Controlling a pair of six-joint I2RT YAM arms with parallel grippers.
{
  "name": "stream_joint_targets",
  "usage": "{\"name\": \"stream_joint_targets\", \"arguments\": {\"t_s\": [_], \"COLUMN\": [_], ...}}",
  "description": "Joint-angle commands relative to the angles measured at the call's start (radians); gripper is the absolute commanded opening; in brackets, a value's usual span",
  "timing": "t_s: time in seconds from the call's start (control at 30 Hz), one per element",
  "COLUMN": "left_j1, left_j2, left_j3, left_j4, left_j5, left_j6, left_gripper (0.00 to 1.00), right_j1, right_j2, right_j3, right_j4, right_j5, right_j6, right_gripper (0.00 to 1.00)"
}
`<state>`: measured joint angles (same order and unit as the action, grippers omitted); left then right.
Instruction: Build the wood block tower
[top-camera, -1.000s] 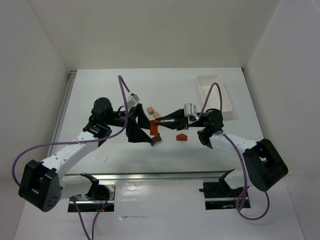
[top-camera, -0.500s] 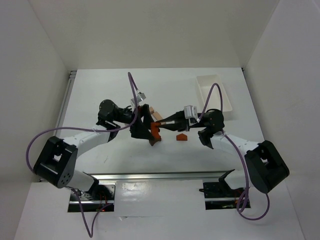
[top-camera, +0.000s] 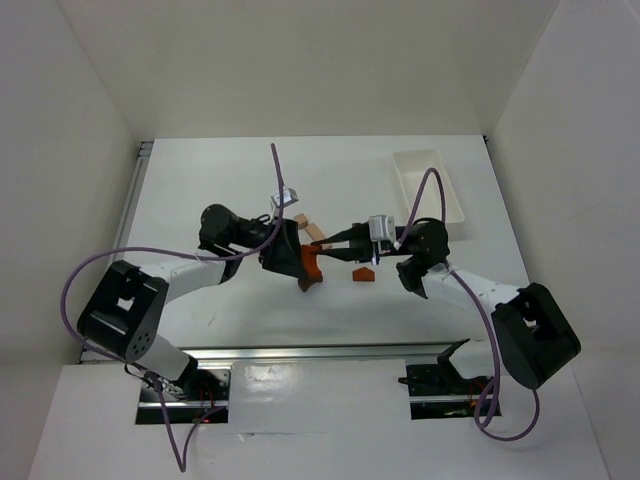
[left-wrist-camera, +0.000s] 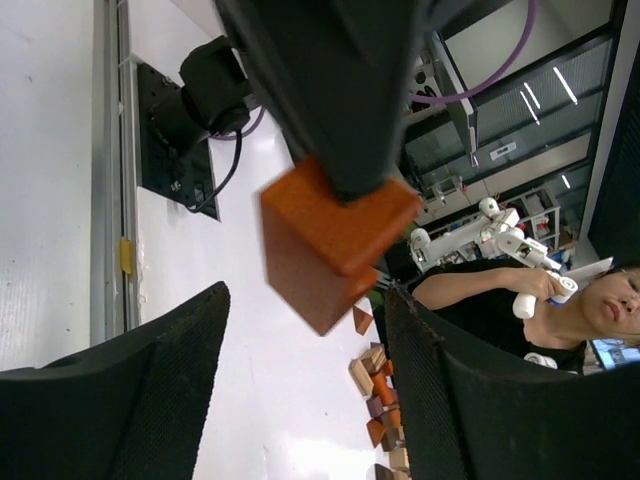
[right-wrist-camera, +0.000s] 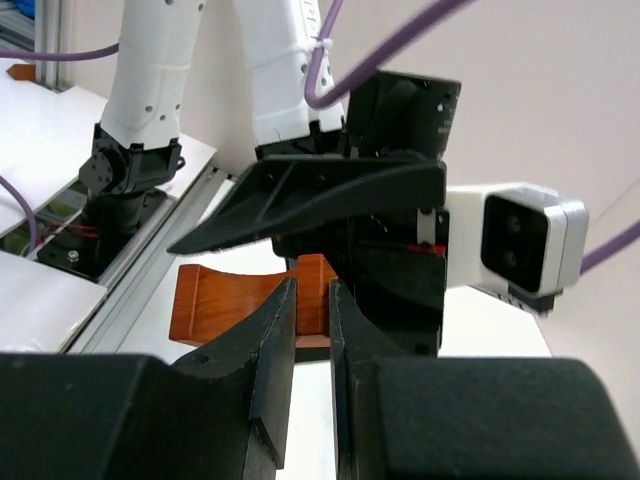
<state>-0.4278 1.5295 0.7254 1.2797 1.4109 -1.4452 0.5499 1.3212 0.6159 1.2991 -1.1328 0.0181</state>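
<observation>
Your right gripper (right-wrist-camera: 312, 298) is clenched on the orange-red block (left-wrist-camera: 335, 245), holding it just left of the house piece (top-camera: 363, 273). Your left gripper (left-wrist-camera: 305, 300) is released, its fingers spread on either side of that block without touching it. The brown arch (top-camera: 310, 283) sits left of the house piece, just beside the block. A tan cube and a longer tan block lie farther back and left of the house piece, behind the grippers.

An orange-red block (top-camera: 311, 263) is gripped centrally; dark brown piece (top-camera: 311, 284) just at its 6 o'clock, orange-red house-shaped piece (top-camera: 363, 273) at 3, pale tan cube and longer tan block at 12.
</observation>
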Motion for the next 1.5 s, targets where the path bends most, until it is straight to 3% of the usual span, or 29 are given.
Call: {"name": "stream_joint_targets", "arguments": {"t_s": [0.0, 0.47, 0.63, 0.77, 0.93, 1.07, 1.1, 1.13, 1.47], "left_j1": [0.004, 0.004, 0.004, 0.004, 0.004, 0.004, 0.015, 0.015, 0.034], "left_j2": [-0.074, -0.011, 0.003, -0.022, -0.031, -0.019, -0.009, 0.003, 0.06], "left_j3": [-0.018, 0.002, 0.011, 0.011, 0.014, 0.025, 0.037, 0.037, 0.106], "left_j4": [0.566, 0.566, 0.566, 0.566, 0.566, 0.566, 0.566, 0.566, 0.517], "left_j5": [-0.007, -0.016, -0.016, -0.016, -0.016, -0.016, -0.016, -0.016, -0.016], "left_j6": [0.026, -0.004, -0.014, -0.014, -0.014, -0.032, -0.053, -0.053, -0.086], "left_gripper": [0.7, 0.61, 0.49, 0.47, 0.33, 0.12, 0.02, 0.0, 0.0], "right_j1": [0.015, 0.091, 0.091, 0.091, 0.091, 0.091, 0.091, 0.091, 0.091], "right_j2": [0.019, 0.099, 0.099, 0.055, 0.006, -0.031, -0.046, -0.062, -0.134], "right_j3": [0.036, 0.079, 0.068, 0.059, 0.019, 0.019, 0.019, 0.007, 0.007], "right_j4": [0.529, 0.585, 0.572, 0.436, 0.343, 0.191, 0.172, 0.14, -0.093], "right_j5": [0.018, 0.036, 0.085, 0.119, 0.171, 0.211, 0.225, 0.246, 0.314], "right_j6": [-0.004, 0.045, 0.02, -0.075, -0.161, -0.24, -0.272, -0.289, -0.395], "right_gripper": [0.0, 0.0, 0.0, 0.0, 0.0, 0.0, 0.0, 0.0, 0.0]}}
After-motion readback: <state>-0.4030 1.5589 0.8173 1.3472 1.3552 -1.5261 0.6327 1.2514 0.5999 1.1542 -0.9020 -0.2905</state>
